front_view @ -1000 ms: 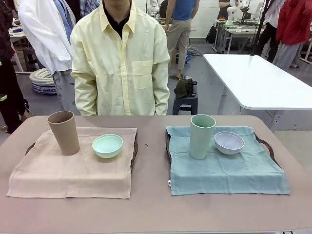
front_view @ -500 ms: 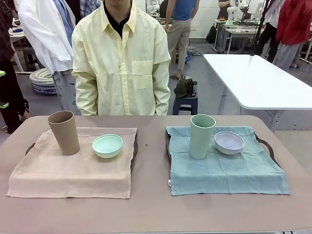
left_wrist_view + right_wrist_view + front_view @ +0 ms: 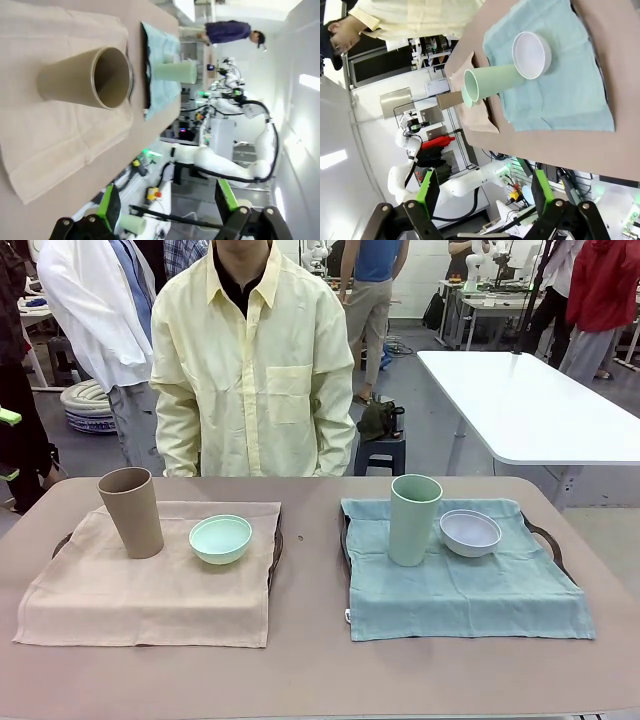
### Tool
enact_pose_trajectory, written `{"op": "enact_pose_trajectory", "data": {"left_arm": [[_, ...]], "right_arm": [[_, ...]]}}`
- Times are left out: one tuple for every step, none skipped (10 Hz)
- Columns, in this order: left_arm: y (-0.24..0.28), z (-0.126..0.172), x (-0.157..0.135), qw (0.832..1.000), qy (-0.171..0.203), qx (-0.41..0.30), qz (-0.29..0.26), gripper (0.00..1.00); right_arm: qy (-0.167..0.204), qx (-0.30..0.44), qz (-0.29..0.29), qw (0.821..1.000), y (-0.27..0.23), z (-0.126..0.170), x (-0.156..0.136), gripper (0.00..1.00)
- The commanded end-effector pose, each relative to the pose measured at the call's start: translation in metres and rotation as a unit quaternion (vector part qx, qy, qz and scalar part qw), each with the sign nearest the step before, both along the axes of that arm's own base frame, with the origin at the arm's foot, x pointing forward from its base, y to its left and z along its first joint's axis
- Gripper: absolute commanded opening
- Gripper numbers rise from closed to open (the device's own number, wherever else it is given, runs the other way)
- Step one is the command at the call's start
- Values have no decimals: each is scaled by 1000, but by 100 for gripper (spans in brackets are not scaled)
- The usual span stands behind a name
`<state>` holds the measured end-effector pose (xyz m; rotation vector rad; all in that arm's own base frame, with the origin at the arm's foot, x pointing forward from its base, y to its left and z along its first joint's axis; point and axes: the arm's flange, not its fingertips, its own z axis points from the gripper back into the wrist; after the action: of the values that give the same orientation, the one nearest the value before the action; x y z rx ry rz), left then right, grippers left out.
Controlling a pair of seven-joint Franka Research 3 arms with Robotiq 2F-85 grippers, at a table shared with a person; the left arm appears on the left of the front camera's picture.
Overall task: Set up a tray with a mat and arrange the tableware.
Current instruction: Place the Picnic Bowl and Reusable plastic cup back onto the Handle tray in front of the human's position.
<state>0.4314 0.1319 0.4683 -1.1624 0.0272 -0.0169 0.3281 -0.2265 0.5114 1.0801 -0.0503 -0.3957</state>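
On the left, a tan mat (image 3: 150,580) covers a dark tray (image 3: 62,540). A tall tan cup (image 3: 131,512) and a mint green bowl (image 3: 221,538) stand on it. To the right, a teal mat (image 3: 470,590) lies over a second tray (image 3: 546,538) and carries a sage green cup (image 3: 414,520) and a white bowl (image 3: 470,532). My left gripper (image 3: 167,205) hangs open off to the left of the tan cup (image 3: 85,77), well clear of it. My right gripper (image 3: 484,192) is open too, high and off to the side of the sage cup (image 3: 495,82) and white bowl (image 3: 532,54). Neither gripper holds anything.
A person in a pale yellow shirt (image 3: 250,360) stands at the table's far edge with arms down. Bare tabletop (image 3: 310,580) runs between the two trays and along the near edge. A white table (image 3: 530,400) and other people stand farther back.
Nothing on the table has moved. The person has shifted slightly to the right.
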Motion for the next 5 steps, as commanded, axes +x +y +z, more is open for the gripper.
{"op": "enact_pose_trajectory", "data": {"left_arm": [[-1,-7,1,999,-29,28,1,100],[0,-8,2,999,-32,25,-2,100],[-1,-9,4,999,-37,22,-5,100],[-2,-9,4,999,-45,14,-9,100],[-3,-4,3,997,-70,-7,-15,100]], "right_arm": [[-9,5,8,1000,2,-11,-4,96],[-5,11,9,1000,4,-19,-5,96],[1,19,8,1000,3,-28,-6,96],[6,26,7,1000,3,-34,-6,96],[2,22,20,1000,13,-25,-5,96]]}}
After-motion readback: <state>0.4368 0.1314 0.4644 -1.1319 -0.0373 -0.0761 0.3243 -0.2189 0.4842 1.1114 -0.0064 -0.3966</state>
